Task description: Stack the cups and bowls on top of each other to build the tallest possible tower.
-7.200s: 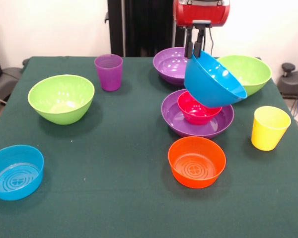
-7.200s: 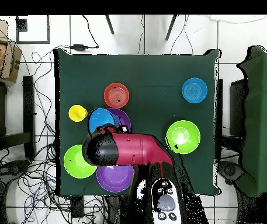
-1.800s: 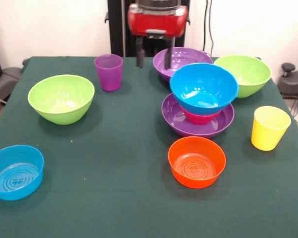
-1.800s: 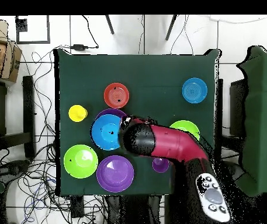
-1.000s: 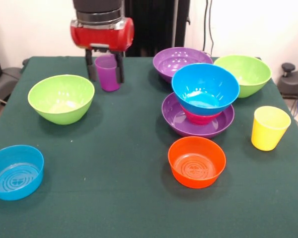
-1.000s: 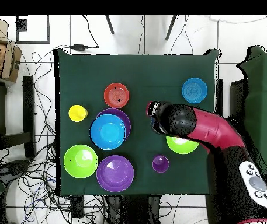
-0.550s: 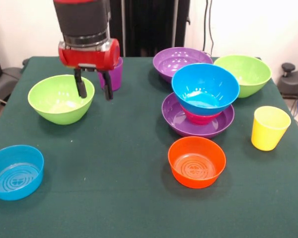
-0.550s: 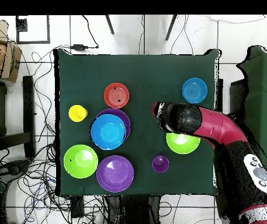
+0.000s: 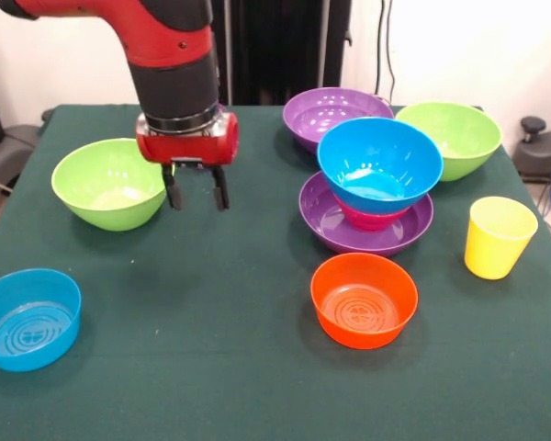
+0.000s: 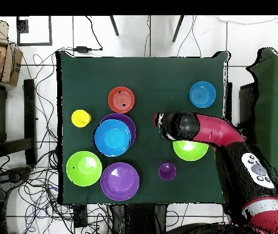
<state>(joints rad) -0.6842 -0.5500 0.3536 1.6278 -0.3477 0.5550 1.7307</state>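
The tower stands right of centre: a wide purple bowl (image 9: 323,223) holds the small red-pink bowl (image 9: 365,220), and the large blue bowl (image 9: 378,163) sits on top, slightly tilted. My gripper (image 9: 196,196) is open and empty. It hangs well above the cloth beside the left lime green bowl (image 9: 113,182). In the overhead view the gripper (image 10: 159,119) is apart from the purple cup (image 10: 167,170), which the arm hides in the front view. The yellow cup (image 9: 500,236) stands at the right. The orange bowl (image 9: 363,299) sits in front of the tower.
A second purple bowl (image 9: 331,112) and a second lime green bowl (image 9: 452,136) sit behind the tower. The small translucent blue bowl (image 9: 28,317) is at the near left corner. All stand on the green cloth-covered table (image 9: 211,367).
My gripper has left the purple cup without it and moved nearer the camera and lower, beside the left lime green bowl. The cup has not moved. The large blue bowl, earlier in my gripper, now sits on top of the tower.
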